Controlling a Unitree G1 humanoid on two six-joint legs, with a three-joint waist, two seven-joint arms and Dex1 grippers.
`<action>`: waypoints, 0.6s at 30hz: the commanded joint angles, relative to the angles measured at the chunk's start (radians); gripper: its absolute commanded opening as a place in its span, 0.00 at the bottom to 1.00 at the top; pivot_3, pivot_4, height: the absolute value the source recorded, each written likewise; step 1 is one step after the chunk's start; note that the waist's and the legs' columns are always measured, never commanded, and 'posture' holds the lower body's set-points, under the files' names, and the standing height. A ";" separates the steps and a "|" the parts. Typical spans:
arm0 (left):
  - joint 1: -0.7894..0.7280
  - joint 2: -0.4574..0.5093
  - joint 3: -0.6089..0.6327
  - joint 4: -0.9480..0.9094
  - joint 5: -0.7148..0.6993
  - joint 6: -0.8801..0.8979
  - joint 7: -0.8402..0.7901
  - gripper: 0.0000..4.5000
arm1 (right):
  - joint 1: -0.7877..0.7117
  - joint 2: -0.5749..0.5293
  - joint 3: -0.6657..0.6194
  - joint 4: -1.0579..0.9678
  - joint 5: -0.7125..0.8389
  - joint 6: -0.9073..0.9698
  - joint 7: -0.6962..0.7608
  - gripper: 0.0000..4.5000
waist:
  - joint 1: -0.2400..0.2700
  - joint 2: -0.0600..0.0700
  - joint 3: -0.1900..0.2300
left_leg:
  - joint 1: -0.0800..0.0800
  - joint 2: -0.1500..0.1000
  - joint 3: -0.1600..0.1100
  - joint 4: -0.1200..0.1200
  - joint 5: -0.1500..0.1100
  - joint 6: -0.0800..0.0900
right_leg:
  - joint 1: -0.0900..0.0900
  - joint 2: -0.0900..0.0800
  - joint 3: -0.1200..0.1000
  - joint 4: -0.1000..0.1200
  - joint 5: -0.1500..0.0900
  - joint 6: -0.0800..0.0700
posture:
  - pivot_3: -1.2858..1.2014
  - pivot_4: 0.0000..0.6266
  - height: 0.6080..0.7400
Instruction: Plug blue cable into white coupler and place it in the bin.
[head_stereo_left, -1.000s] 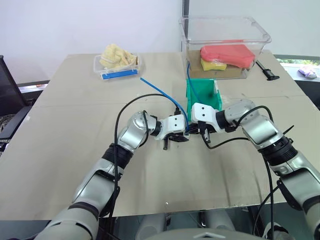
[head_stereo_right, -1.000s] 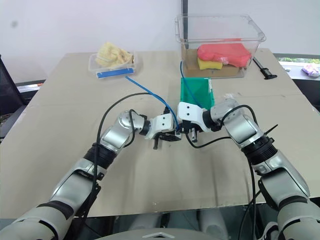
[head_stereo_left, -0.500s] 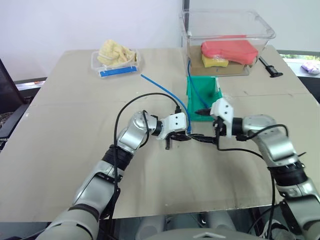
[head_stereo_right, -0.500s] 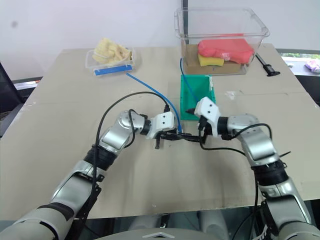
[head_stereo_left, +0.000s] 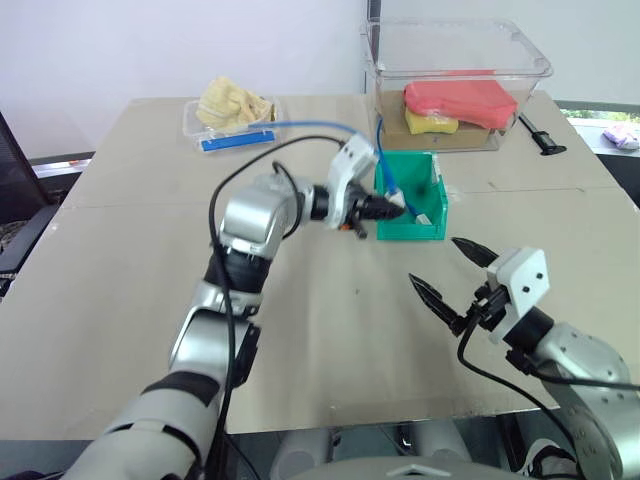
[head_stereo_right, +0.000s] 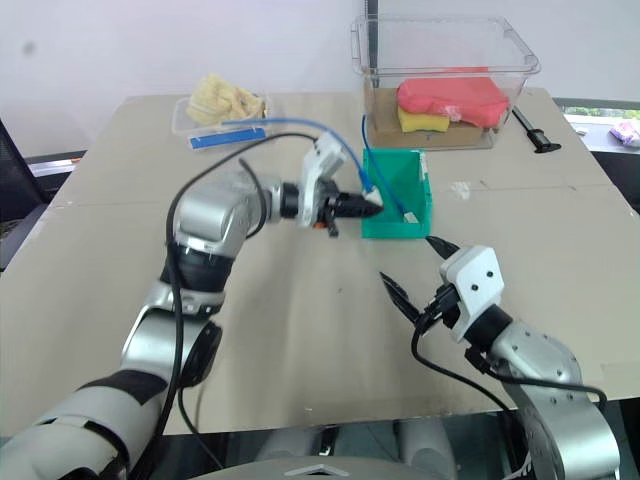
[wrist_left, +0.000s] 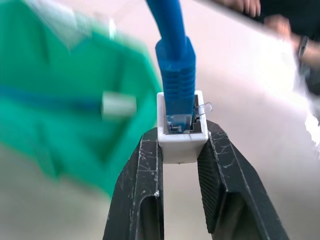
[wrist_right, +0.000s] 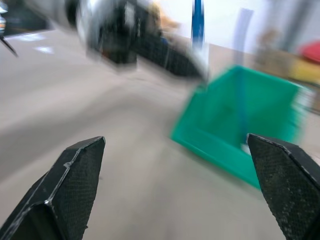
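The left gripper (wrist_left: 182, 150) clamps the tiny white plastic coupler (wrist_left: 182, 137), the thin bright-blue cable (wrist_left: 176, 75) already plugged in (mating looks done), above the small green plastic bin (head_stereo_left: 410, 200). Next: lower and release. At five o'clock on the desk (head_stereo_left: 120, 270), the right gripper (head_stereo_left: 450, 275) gapes empty.

I see a wide beige tabletop (head_stereo_left: 120, 290) with a faint seam running across it. Behind it stands a plain white wall (head_stereo_left: 150, 45), evenly lit. At the far right corner I see a bright window area (head_stereo_left: 600, 125) with a sill. At the left edge a dark chair (head_stereo_left: 18, 190) stands beside the tabletop. On the far side rest a large clear tub (head_stereo_left: 455, 50) and a shallow clear tray (head_stereo_left: 232, 125).
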 joint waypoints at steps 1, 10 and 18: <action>-0.136 -0.049 0.072 0.245 -0.007 -0.022 0.111 0.08 | 0.014 0.008 0.022 -0.066 -0.053 0.001 -0.084 1.00 | -0.002 -0.002 0.001 | 0.000 -0.001 -0.001 0.000 0.000 0.000 | 0.000 0.000 -0.001 -0.001 0.000 0.001 | 0.52 0.24 1.00; -0.372 -0.114 0.062 0.702 0.094 -0.230 0.211 0.64 | 0.038 0.010 0.061 -0.052 -0.124 -0.045 -0.146 1.00 | -0.004 -0.002 0.006 | 0.000 0.000 0.003 -0.002 0.000 0.000 | -0.002 0.000 0.001 -0.001 0.000 0.000 | 0.52 0.24 1.00; -0.356 -0.021 0.062 0.527 0.061 -0.057 0.068 0.99 | 0.023 0.018 0.037 -0.034 -0.106 -0.062 -0.141 1.00 | -0.008 -0.002 0.008 | 0.000 0.000 0.004 -0.002 0.000 0.000 | -0.002 0.001 0.002 -0.001 0.000 0.000 | 0.52 0.24 1.00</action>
